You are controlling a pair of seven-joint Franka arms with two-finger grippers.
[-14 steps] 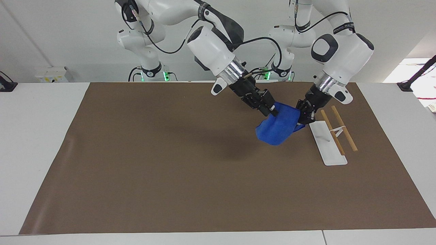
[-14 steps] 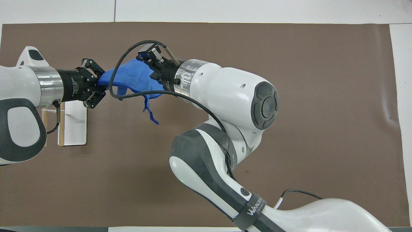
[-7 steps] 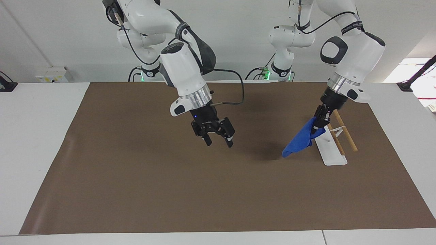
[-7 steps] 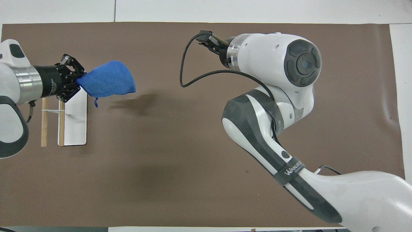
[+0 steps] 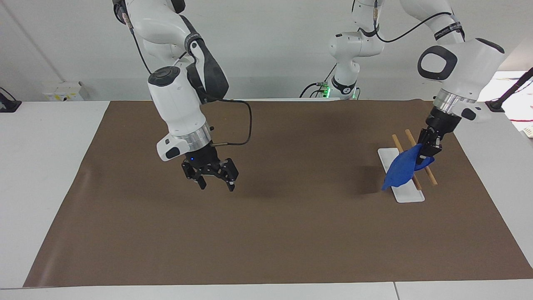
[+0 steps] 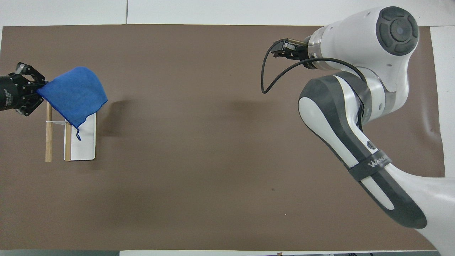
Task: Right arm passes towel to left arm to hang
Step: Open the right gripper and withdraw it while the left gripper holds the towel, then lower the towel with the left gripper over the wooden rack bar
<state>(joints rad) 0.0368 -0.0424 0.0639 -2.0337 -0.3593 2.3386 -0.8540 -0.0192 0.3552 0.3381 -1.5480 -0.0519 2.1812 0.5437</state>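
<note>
The small bright blue cloth towel (image 5: 400, 170) hangs in the air from one pinched corner, at about 3 o'clock on the big brown mat (image 5: 266, 233) in the facing view. It droops in a soft, folded, pointed shape, and a thin blue loop dangles from its lowest edge in the overhead view (image 6: 73, 94). The black two-finger gripper of the left arm (image 5: 425, 151) is closed tight on that corner. The towel hangs over the little rack with a flat white base and two thin wooden bars (image 5: 410, 164), which sits toward the left arm's end of the table; I cannot tell if the cloth touches the bars. The black two-finger gripper of the right arm (image 5: 215, 180), with a tiny blue light and a looping black cable, is up over bare mat at about 9 o'clock in the facing view. Its fingers are spread wide and hold nothing.
</note>
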